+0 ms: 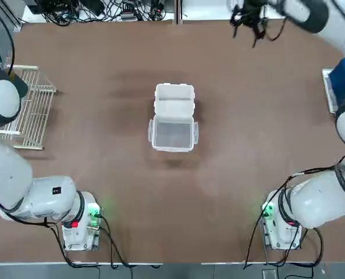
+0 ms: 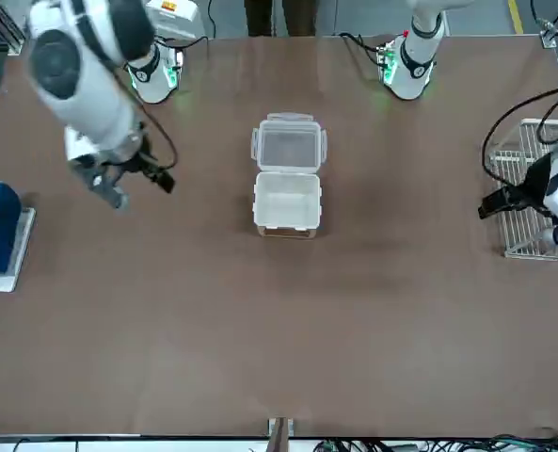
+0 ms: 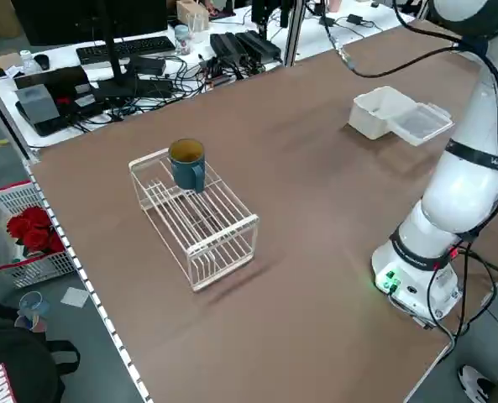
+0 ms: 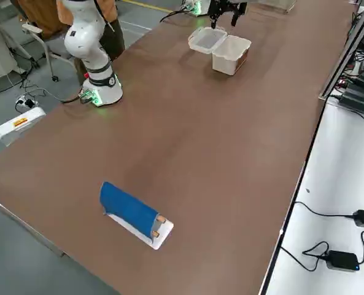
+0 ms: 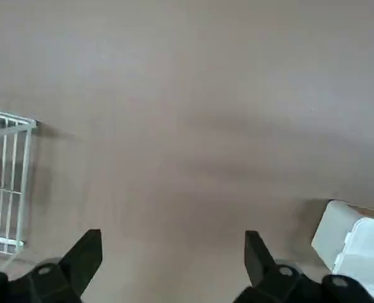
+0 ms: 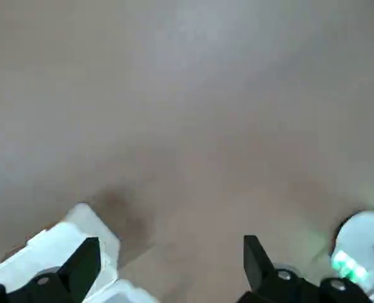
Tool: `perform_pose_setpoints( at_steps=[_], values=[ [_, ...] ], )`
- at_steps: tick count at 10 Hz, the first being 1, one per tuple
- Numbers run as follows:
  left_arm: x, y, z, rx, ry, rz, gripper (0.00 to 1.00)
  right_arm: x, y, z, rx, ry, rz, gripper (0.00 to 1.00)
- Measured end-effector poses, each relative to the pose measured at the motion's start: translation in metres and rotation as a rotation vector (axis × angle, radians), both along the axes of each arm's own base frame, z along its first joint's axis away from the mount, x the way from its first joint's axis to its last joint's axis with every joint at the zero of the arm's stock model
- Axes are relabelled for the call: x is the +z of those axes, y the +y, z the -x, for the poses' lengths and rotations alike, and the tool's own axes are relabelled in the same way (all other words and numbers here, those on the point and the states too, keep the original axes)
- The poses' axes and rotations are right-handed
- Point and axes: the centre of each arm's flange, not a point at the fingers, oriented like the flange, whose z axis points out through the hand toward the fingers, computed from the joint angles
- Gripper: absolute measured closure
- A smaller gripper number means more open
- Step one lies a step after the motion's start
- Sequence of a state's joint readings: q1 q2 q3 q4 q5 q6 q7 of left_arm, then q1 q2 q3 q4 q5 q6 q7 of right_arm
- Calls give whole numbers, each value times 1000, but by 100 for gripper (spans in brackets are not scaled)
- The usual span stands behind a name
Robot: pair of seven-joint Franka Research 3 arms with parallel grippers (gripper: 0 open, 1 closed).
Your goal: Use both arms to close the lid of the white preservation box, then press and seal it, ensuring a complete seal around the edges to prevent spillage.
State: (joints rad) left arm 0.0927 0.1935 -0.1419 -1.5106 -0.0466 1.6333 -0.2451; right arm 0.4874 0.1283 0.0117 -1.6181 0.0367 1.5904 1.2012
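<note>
Can see the white preservation box [image 1: 174,104] standing upright and open on the brown counter [image 1: 219,203], with the lid [image 1: 174,135] folded fully back on the side toward the robot's bases. Can follow one shared side joining lid to box, and see the rim [image 1: 174,85] uncovered all round. Can spot side tabs [image 1: 196,132] sticking out from the lid, unfastened.

Can find the left claw [image 5: 174,233] raised above the counter, off to the robot's left of the box, near the wire rack. Can see both fingers spread wide, with nothing pinched. Can find the right claw [image 6: 172,239] up in the air as well, beyond the box from the bases and off to the robot's right. Can see that one spread wide too, holding nothing. Can see both apart from box and lid.

Well to the robot's left of the box, can see the white wire rack [image 3: 194,220], carrying a blue mug with a brown inside [image 3: 187,164]. Well to the robot's right of the box, can make out a blue cloth [image 4: 128,208] over a white stand [image 4: 160,236] with wooden pegs [image 4: 156,233]. Past the bases from the box, can see a person's legs [image 2: 298,17].
</note>
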Motion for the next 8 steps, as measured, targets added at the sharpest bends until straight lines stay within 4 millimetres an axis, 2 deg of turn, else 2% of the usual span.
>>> perform_pose_setpoints(
  at_steps=[2, 4, 5, 7, 8],
  values=[
    [-25, -11, -3, 38, 5, -3, 0, -35, 66, 30, -178, 40, -1, 0],
    [-52, -27, -4, 119, 7, -7, 3, -90, 122, 65, -315, 46, -5, 0],
    [-66, -39, -3, 162, 15, -10, 5, -114, 151, 91, -350, 55, -12, 0],
    [-89, -58, 2, 199, 29, -11, 12, -157, 206, 143, -399, 75, -5, 0],
    [-98, -65, 6, 190, 44, -12, 29, -179, 230, 167, -423, 71, 8, 0]
  ],
)
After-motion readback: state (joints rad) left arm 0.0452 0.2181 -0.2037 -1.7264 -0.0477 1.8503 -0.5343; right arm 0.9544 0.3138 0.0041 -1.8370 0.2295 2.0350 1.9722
